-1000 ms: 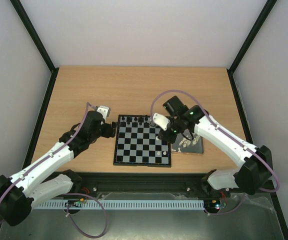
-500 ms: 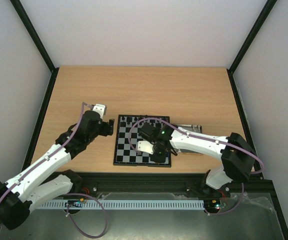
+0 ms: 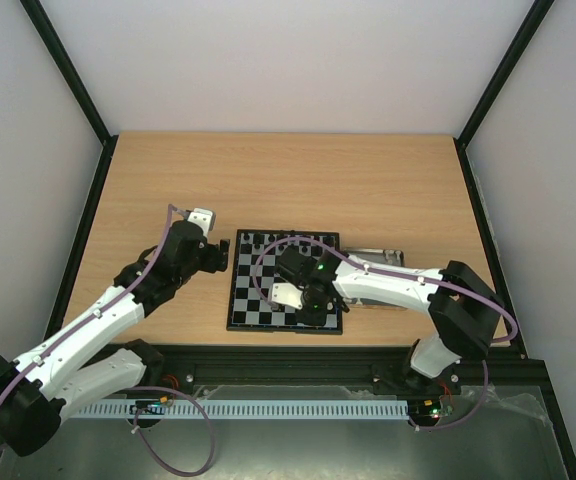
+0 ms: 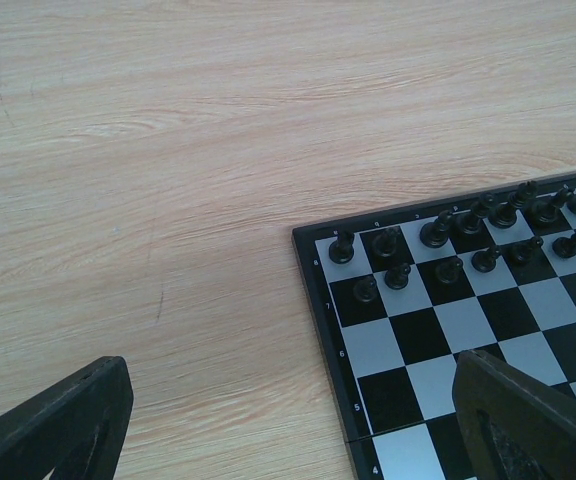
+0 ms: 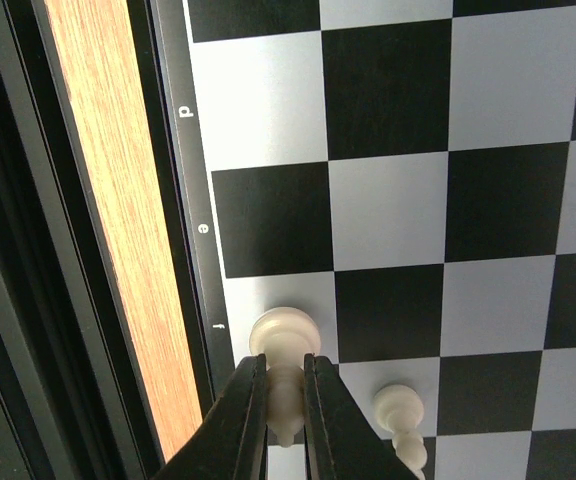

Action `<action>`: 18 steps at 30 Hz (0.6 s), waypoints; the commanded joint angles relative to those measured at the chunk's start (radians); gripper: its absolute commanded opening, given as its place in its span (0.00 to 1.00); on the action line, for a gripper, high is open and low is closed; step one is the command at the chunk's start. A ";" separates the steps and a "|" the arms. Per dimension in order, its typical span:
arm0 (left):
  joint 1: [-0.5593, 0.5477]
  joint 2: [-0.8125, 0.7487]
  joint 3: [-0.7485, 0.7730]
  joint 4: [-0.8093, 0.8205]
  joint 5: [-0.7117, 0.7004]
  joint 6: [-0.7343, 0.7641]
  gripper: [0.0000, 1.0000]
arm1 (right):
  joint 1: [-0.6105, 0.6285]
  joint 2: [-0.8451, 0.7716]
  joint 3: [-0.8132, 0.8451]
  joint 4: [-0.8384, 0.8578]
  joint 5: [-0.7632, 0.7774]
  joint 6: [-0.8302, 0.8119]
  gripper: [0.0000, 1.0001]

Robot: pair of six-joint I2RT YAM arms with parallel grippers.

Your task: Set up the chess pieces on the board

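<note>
The board point(image 3: 235, 300) lies between my arms, with small black figures point(image 3: 272, 241) on its far rows. My right gripper point(image 3: 313, 312) hangs low over the board's near right corner. In the right wrist view that gripper point(image 5: 285, 425) is shut on a cream-white chess piece point(image 5: 284, 345), whose round base sits over a pale edge square by the letter f. A second cream-white piece point(image 5: 398, 408) stands one square away. My left gripper point(image 3: 222, 252) is open beside the board's far left corner. Its fingers point(image 4: 63, 420) are spread wide over the wood and the board's edge point(image 4: 313, 290), holding nothing.
A shiny metal tray point(image 3: 378, 258) lies right of the board, mostly hidden behind my right arm. The table's black front rail point(image 5: 28, 250) runs close along the board's near edge. Bare wood point(image 3: 288, 180) stretches beyond the board.
My right arm has swung from above the tray to the board's near right corner, then dropped a little lower. The left arm has barely shifted.
</note>
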State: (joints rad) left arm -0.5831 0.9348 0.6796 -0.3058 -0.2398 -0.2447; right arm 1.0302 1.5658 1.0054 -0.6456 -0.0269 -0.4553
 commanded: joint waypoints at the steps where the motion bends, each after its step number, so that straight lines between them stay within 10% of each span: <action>1: 0.006 -0.008 -0.008 0.008 -0.002 0.001 0.91 | 0.008 0.022 -0.017 -0.002 -0.018 0.013 0.06; 10: 0.005 -0.008 -0.008 0.008 0.000 0.001 0.90 | 0.008 0.029 -0.030 0.008 -0.019 0.020 0.09; 18: 0.005 -0.011 -0.008 0.007 0.001 0.001 0.91 | 0.006 -0.025 -0.008 -0.012 -0.020 0.037 0.34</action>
State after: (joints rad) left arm -0.5827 0.9348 0.6796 -0.3058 -0.2394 -0.2447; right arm 1.0302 1.5829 0.9894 -0.6109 -0.0391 -0.4290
